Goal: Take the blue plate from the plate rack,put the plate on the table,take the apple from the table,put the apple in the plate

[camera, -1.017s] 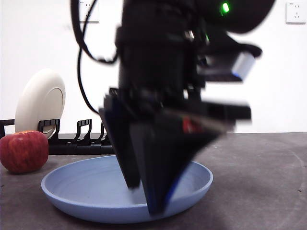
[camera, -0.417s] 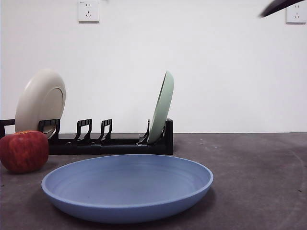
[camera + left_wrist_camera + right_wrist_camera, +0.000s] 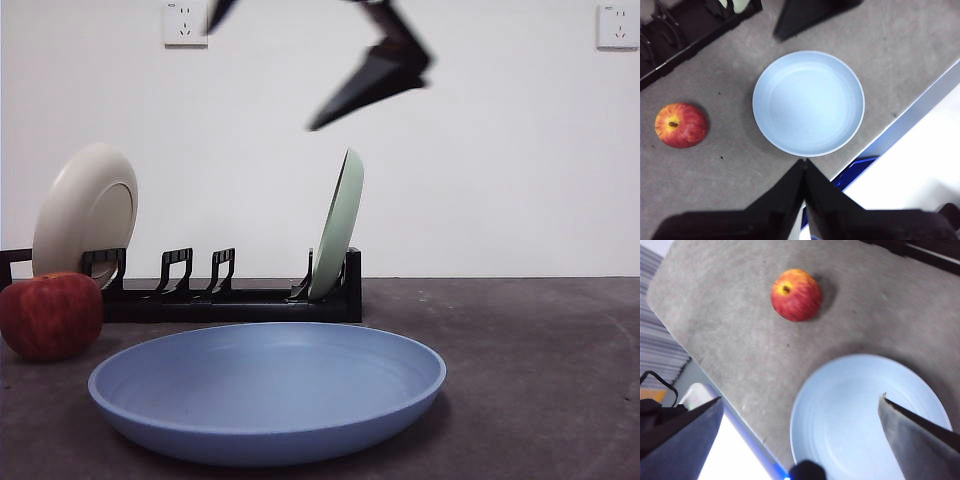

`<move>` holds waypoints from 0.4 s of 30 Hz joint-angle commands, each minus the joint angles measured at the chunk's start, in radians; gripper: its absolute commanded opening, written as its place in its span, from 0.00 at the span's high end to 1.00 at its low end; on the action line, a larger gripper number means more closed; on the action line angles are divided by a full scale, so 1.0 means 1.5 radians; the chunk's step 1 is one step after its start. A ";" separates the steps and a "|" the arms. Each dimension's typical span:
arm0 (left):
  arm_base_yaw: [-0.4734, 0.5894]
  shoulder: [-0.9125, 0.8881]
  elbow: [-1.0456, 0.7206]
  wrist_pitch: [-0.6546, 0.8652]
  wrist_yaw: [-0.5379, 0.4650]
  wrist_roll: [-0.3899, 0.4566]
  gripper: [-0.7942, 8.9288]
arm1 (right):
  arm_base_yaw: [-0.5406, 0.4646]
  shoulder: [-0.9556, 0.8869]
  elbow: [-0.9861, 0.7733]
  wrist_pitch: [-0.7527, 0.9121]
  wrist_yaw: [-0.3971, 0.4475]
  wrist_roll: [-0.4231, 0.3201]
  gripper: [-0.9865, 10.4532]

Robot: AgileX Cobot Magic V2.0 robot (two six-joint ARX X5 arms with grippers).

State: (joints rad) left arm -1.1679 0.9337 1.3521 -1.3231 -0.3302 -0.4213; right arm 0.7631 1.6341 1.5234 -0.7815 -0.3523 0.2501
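Two pincers: the left pincer point(image 3: 804, 165) hangs high above the bench with its jaws pressed together on nothing; the right pincer point(image 3: 800, 410) hangs above the plate's near side, jaws spread wide apart, also empty.
Plate: the large round matte light-blue shallow plate point(image 3: 267, 390) lies flat on the dark grey speckled bench point(image 3: 540, 370), empty, in front of the rack.
Rack: the long low black slotted plate rack point(image 3: 225, 295) holds an upright pale green plate point(image 3: 338, 225) and a leaning cream-white plate point(image 3: 85, 210).
Apple: the round red apple with an orange-yellow top point(image 3: 50, 315) rests on the bench just beside the blue plate's rim, not touching it, stem up.
Handling (judged): apple firm, fairly light, smooth-skinned and prone to roll; best taken across its widest part from above, jaws either side of the stem.
Stage (judged): plate placed; apple not yet taken.
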 commanded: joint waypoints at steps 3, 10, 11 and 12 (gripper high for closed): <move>0.002 -0.047 -0.002 0.001 -0.023 -0.017 0.93 | 0.049 0.118 0.137 -0.028 0.055 -0.037 0.30; 0.032 -0.149 -0.060 0.001 -0.037 -0.046 0.93 | 0.112 0.259 0.328 -0.036 0.122 -0.066 0.30; 0.038 -0.174 -0.086 0.001 -0.037 -0.055 0.93 | 0.122 0.284 0.357 -0.037 0.141 -0.069 0.30; 0.045 -0.202 -0.112 0.001 -0.037 -0.060 0.93 | 0.131 0.309 0.384 -0.038 0.161 -0.078 0.30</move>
State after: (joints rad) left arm -1.1046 0.6342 1.1980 -1.3235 -0.3828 -0.4908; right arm 0.9562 2.0739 2.0949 -0.8375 -0.1169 0.1547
